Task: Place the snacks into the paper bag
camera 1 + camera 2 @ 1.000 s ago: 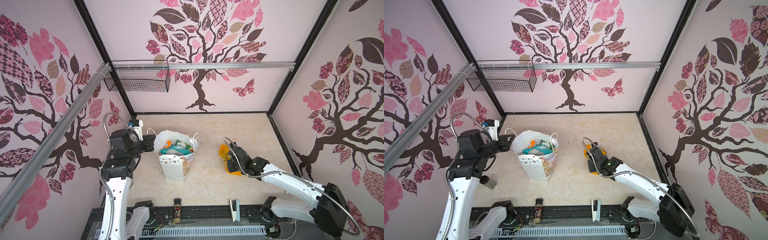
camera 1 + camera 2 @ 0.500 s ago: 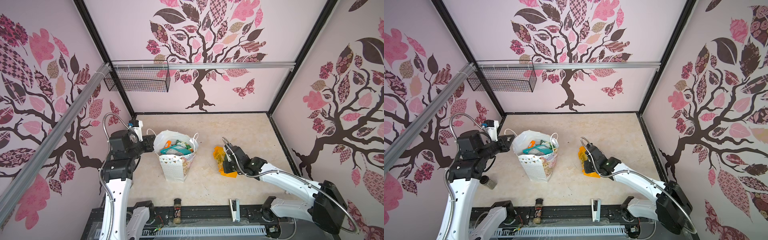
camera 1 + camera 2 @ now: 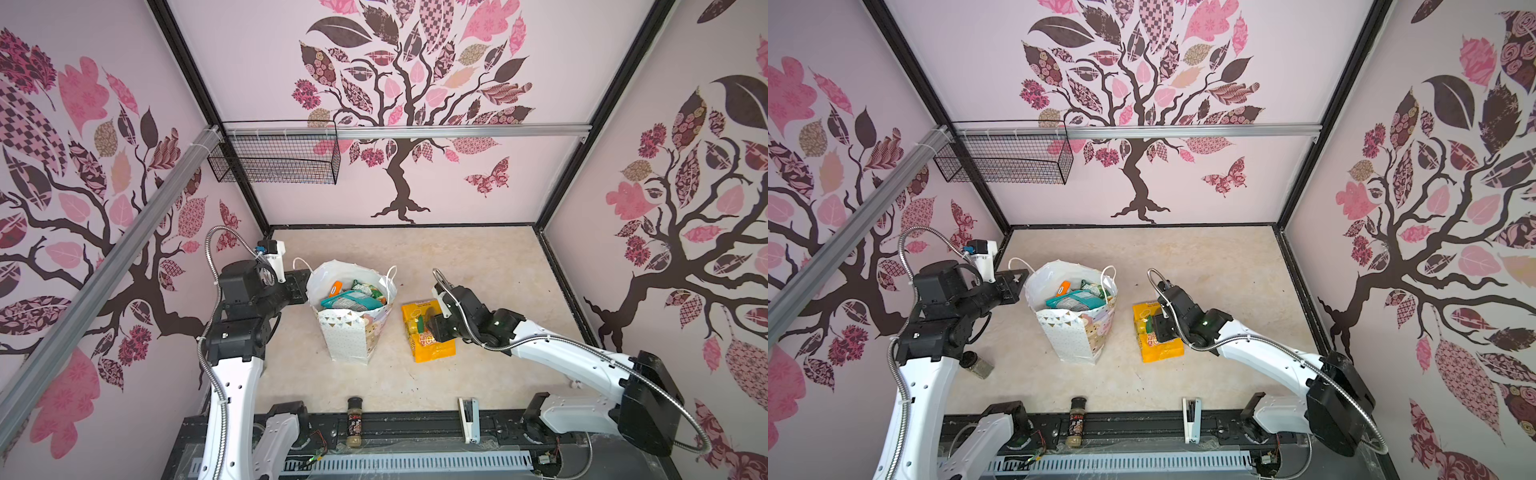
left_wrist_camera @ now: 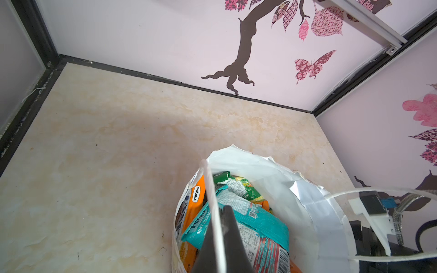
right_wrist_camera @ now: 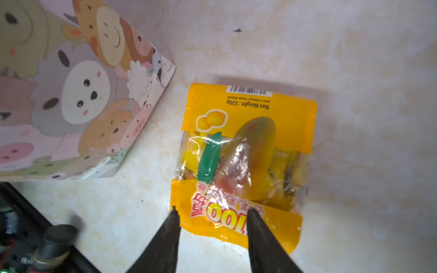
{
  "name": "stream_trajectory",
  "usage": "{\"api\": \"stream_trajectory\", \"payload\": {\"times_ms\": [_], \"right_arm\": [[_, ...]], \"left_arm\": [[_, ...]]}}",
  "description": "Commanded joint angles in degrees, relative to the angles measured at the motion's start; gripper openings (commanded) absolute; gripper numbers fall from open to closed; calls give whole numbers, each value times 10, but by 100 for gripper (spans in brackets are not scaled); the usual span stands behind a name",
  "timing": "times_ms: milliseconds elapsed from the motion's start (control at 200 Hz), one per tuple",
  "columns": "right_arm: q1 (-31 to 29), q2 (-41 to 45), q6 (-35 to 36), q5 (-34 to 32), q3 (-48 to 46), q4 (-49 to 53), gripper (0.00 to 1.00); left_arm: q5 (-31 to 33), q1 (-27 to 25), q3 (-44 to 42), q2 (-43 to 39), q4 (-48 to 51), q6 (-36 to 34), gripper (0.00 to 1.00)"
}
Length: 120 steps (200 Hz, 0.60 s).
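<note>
orange packet [image 4: 197, 195] reads savoria; yellow packet [image 5: 246, 153] reads 320g.

The paper bag [image 3: 353, 332] stands on the table [image 3: 457, 266], with packets [image 3: 353, 297] piled inside it. A lone packet [image 3: 432, 353] lies flat just right of the bag. At the table's near edge, the spice jar [image 3: 354, 422] is in front of the bag and the stapler [image 3: 468, 419] is front-right of it.

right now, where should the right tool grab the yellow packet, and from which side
Take the flat printed band at the near end of the yellow packet, coming straight down from above. It lies flat on the table, its middle bulges with sweets, and the bag stands close on one side. The open right tool is over that band.
</note>
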<state>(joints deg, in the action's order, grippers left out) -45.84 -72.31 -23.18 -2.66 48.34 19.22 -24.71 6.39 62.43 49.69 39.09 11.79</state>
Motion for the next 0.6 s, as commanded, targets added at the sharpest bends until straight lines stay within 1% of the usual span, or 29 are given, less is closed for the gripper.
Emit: {"api": "stream_trajectory", "payload": {"times_ms": [0, 75, 145, 185, 250, 300, 375, 480, 595], "right_arm": [[-1, 55, -11, -29, -18, 17, 56], [2, 87, -19, -54, -44, 31, 59], [14, 115, -25, -60, -76, 35, 61], [26, 126, -30, -53, -94, 34, 62], [52, 137, -44, -36, -122, 25, 69], [65, 139, -49, -21, -140, 9, 71], [69, 137, -52, -5, -160, -21, 73], [70, 133, -42, 20, -178, -66, 75], [84, 125, -31, 58, -200, -111, 77]], "left_arm": [[-4, 3, -12, -5, -15, -7, 0], [-5, 3, -12, -3, -12, -8, 0], [-5, 2, -12, -5, -12, -8, 0], [-2, 3, -12, -7, -13, -7, 0], [3, 3, -13, -11, -12, -7, 0], [6, 2, -15, -15, -14, -6, 0], [8, 2, -18, -17, -16, -4, 0], [7, 2, -18, -15, -16, -3, 0], [5, 3, -16, -13, -18, -3, 0]]}}
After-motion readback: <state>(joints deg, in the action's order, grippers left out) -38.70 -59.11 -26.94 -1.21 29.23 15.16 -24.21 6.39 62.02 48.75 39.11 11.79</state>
